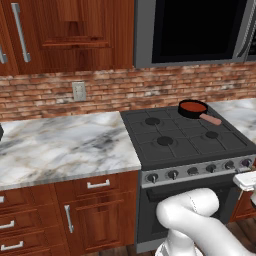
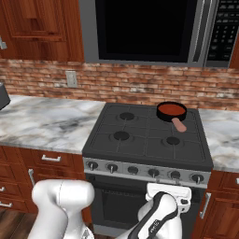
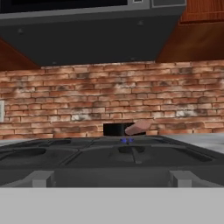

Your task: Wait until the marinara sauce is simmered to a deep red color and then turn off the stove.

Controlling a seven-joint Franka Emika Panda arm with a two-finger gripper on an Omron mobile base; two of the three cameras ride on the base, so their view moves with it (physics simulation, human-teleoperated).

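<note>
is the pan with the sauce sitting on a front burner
No, the pan of marinara sauce sits on the stove's back right burner, near the brick wall.

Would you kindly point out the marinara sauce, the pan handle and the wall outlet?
marinara sauce (image 1: 192, 106): left base view, middle of red surface.
pan handle (image 2: 179, 124): right base view, mid-handle.
wall outlet (image 1: 79, 91): left base view, plate centre.

The stove (image 2: 147, 140) top is bare across three burners; a pan (image 2: 171, 111) sits on the back right one, handle pointing forward. The microwave (image 2: 149, 30) overhangs, with open space beneath. The knobs (image 2: 154, 172) along the front are unobstructed.
</note>
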